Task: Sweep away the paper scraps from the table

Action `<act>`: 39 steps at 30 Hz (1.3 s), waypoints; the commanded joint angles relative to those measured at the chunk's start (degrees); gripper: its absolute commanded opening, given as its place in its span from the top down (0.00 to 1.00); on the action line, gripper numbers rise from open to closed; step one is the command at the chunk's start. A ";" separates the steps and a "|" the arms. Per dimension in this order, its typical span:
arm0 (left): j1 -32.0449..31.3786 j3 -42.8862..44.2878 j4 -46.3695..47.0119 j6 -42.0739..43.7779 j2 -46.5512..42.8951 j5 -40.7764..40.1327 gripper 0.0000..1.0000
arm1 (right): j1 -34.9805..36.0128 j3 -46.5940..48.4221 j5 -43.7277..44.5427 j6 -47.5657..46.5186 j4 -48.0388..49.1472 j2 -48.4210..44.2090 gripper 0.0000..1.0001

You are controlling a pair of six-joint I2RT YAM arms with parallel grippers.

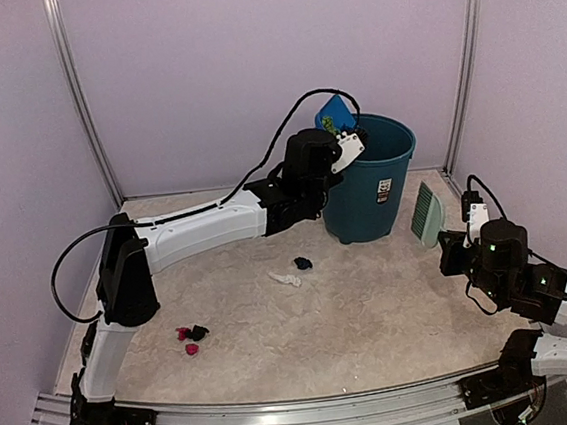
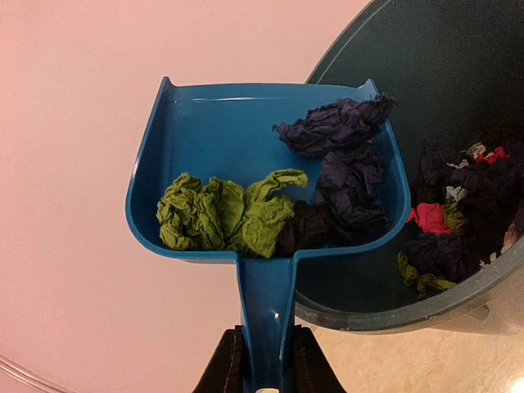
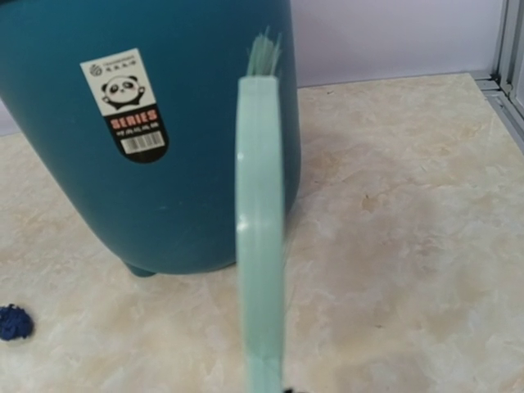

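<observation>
My left gripper (image 1: pixel 350 146) (image 2: pixel 268 354) is shut on the handle of the blue dustpan (image 1: pixel 332 114) (image 2: pixel 221 131), held up at the rim of a teal bin (image 1: pixel 372 189) (image 2: pixel 385 315). Green (image 2: pixel 225 214) and dark navy (image 2: pixel 344 155) paper scraps lie in the pan. More paper scraps rest on the table (image 1: pixel 376 334): a white one (image 1: pixel 284 277), a dark one (image 1: pixel 302 263) (image 3: pixel 12 321), and pink and black bits (image 1: pixel 190 334). My right gripper (image 1: pixel 465 217) is shut on the pale green hand brush (image 1: pixel 426 214) (image 3: pixel 260 229), just right of the bin.
The bin (image 3: pixel 147 164) stands at the back of the table and holds several crumpled scraps (image 2: pixel 446 229). Lilac walls close in the back and sides. A silver metal rail (image 1: pixel 313 411) runs along the near edge. A black cable (image 1: pixel 277 143) loops over the left arm.
</observation>
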 commanded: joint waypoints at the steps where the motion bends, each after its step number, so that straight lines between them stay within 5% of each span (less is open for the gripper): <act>1: -0.60 -2.33 10.85 15.12 -2.12 -2.23 1.00 | -0.62 -0.53 -0.57 -0.41 2.14 -0.25 1.00; 13: -1.02 -6.23 28.18 40.65 -2.16 -1.99 1.00 | -0.50 -1.15 -1.47 -1.16 2.20 -2.40 1.00; 26: -0.38 -7.18 35.70 53.89 -2.18 -0.28 1.00 | -0.61 -1.43 -3.38 -1.72 2.42 -4.19 1.00; 29: -0.58 -5.58 36.22 51.49 -2.58 -0.50 1.00 | -0.54 -1.36 -3.59 -2.23 2.55 -4.59 1.00; 34: -0.34 4.71 17.14 32.55 -4.39 -1.77 1.00 | -0.54 0.89 -3.61 -3.70 1.78 -6.57 1.00; 39: -1.01 1.64 8.70 20.03 -11.72 -1.21 1.00 | -0.53 3.10 -5.95 -5.02 2.46 -8.91 1.00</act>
